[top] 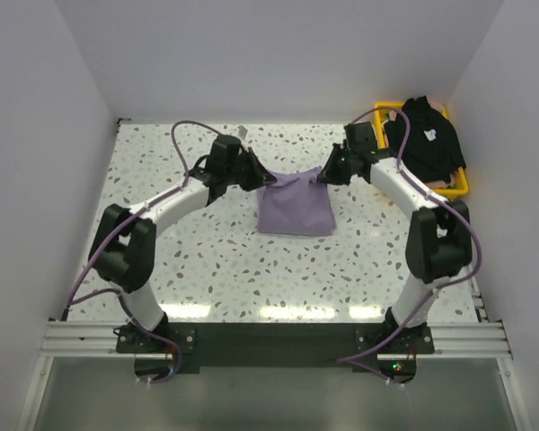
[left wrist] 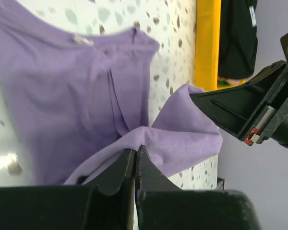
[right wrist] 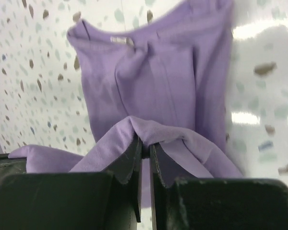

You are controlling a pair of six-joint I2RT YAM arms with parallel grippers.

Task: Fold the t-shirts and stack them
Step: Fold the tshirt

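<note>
The lavender-purple t-shirt (top: 295, 208) lies partly folded in the middle of the table, its far edge lifted between both grippers. My left gripper (top: 268, 180) is shut on the shirt's far left corner; the left wrist view shows the cloth (left wrist: 177, 139) pinched between the fingers (left wrist: 134, 155). My right gripper (top: 322, 177) is shut on the far right corner, with cloth (right wrist: 149, 86) draped over its tips (right wrist: 146, 143). The black t-shirt (top: 428, 135) with a small white mark lies in the basket at the far right.
A yellow plastic basket (top: 460, 187) stands at the table's far right corner, close to the right arm's elbow. White walls enclose the speckled table (top: 207, 260) on three sides. The right gripper's fingers show in the left wrist view (left wrist: 245, 108).
</note>
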